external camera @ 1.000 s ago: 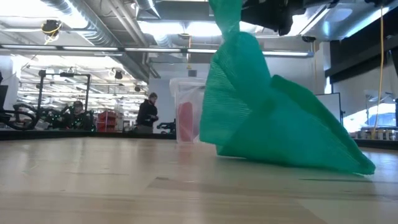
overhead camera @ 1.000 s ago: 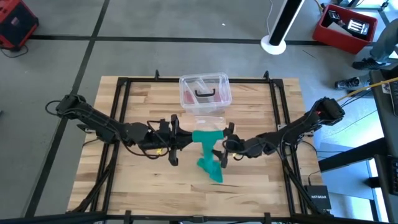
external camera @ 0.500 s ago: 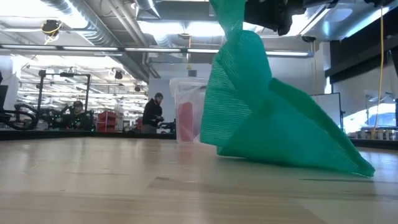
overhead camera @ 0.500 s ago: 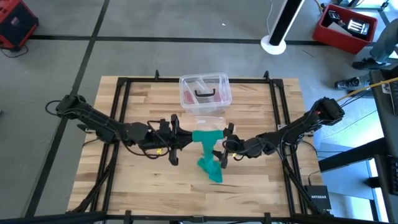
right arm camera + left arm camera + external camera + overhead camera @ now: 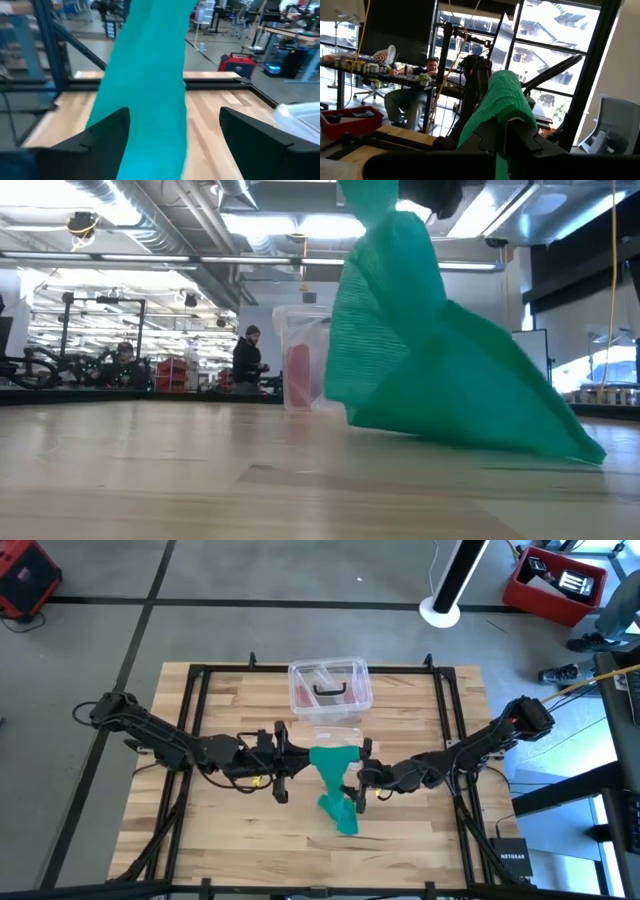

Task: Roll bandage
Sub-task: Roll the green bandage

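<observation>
Wooden table (image 5: 220,810) framed by a black rail, both dark arms reaching in from its left and right edges toward the middle.

Left arm coming off the left edge, left gripper (image 5: 292,761) near the table's centre, clamped tight on the upper end of the bandage (image 5: 334,780); in the left wrist view, green ribbed cloth (image 5: 502,102) draped over the pinched fingers (image 5: 520,131).

Right arm coming off the right edge, right gripper (image 5: 356,783) just beside the hanging strip, fingers spread wide, holding nothing; in the right wrist view, the teal band (image 5: 147,85) running down between the two dark fingers (image 5: 102,132), touching neither as far as can be told.

Bandage lifted at its top end near the table's middle, falling as a broad twisted band, lower end bunched on the wood toward the near edge, a little right of centre; in the low view, a wide green fold (image 5: 430,360) resting on the boards with its top rising out of frame.

Clear plastic box (image 5: 330,690) with pinkish contents and a dark handle, close to the far edge, mid-way along it, apart from the bandage.

Beyond the table, a seated person (image 5: 417,80) at a desk in the left wrist view, another person (image 5: 246,360) standing far off in the low view.
</observation>
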`<state>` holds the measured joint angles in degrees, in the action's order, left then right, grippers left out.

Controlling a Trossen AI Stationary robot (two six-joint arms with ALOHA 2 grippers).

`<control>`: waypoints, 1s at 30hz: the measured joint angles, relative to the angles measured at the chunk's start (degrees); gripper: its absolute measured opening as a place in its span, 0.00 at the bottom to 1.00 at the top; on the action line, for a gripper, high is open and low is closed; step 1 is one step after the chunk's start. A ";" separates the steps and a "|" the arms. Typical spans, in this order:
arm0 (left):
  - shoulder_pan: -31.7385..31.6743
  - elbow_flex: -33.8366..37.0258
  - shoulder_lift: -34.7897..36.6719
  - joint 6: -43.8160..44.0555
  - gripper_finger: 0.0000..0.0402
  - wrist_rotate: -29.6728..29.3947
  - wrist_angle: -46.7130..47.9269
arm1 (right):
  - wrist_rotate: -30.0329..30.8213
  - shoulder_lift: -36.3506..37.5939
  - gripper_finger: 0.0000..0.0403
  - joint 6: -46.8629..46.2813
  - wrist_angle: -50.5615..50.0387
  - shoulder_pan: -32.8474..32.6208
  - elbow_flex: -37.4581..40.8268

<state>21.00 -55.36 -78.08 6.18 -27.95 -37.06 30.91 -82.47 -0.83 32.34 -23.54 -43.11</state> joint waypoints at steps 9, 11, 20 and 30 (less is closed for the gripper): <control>2.19 -0.01 2.44 -5.49 0.03 0.14 -1.63 | 4.67 1.95 0.67 4.08 -1.68 0.69 -0.14; 2.40 -0.01 2.91 -6.30 0.03 0.12 -1.77 | 4.59 3.09 0.64 3.22 -2.60 0.69 -0.14; 2.66 -0.01 3.52 -8.40 0.03 0.85 -1.60 | 4.05 4.37 0.49 2.26 -4.77 0.66 -0.16; 2.64 -0.01 3.52 -8.70 0.03 0.99 -0.90 | 1.45 7.88 0.35 2.12 -8.63 0.64 -0.16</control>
<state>23.64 -55.37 -74.56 -2.52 -26.96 -37.96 32.36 -74.60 1.29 23.71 -22.90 -43.27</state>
